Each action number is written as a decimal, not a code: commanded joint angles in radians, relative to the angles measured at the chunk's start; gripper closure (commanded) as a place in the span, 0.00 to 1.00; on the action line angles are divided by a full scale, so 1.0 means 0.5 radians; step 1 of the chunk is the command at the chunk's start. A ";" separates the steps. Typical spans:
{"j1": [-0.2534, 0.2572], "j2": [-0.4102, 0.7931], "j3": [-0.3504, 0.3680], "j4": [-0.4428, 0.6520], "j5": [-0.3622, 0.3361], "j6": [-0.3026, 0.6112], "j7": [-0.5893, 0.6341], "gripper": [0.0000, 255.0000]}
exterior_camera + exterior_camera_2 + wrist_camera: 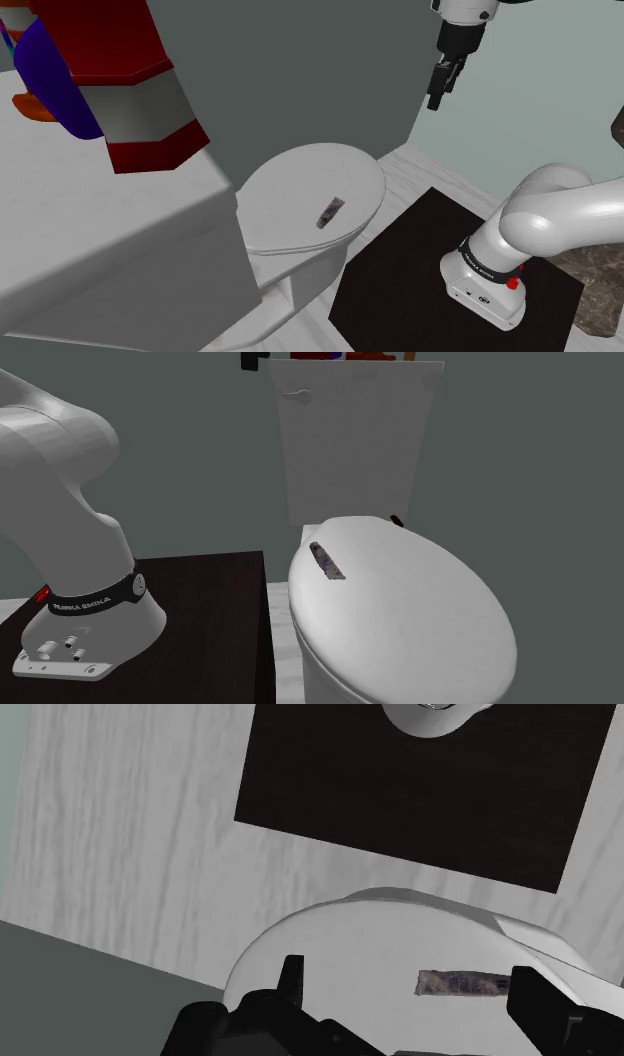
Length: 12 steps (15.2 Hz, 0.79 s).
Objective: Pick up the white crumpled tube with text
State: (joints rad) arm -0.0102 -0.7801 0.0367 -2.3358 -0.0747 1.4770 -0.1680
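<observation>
The gripper (437, 98) hangs high in the upper right of the shoulder view, its fingers (292, 976) standing apart with only air between them. Down and toward the frame's centre, the tube (330, 212) — a small, greyish, mottled strip — lies flat on the closed toilet lid (300, 175). It sits near the lid's edge on the stand's side, well apart from the gripper. In the wrist view the tube (458, 983) lies nearer one finger than the other. Its long axis runs almost along the line from finger to finger, so closing across its narrow width would likely need about a quarter turn of the wrist on the way down. Nothing stands over the lid. The tank (110, 250) at lower left carries a red, white and blue object (105, 40), and the dark stand (400, 280) fills the lower right — both look clear of the likely path.
</observation>
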 commanded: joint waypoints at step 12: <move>-0.132 0.000 0.397 -0.614 0.422 0.636 1.023 0.00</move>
State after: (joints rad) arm -0.0712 -0.7837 0.2164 -2.6160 0.1157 1.7603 0.2940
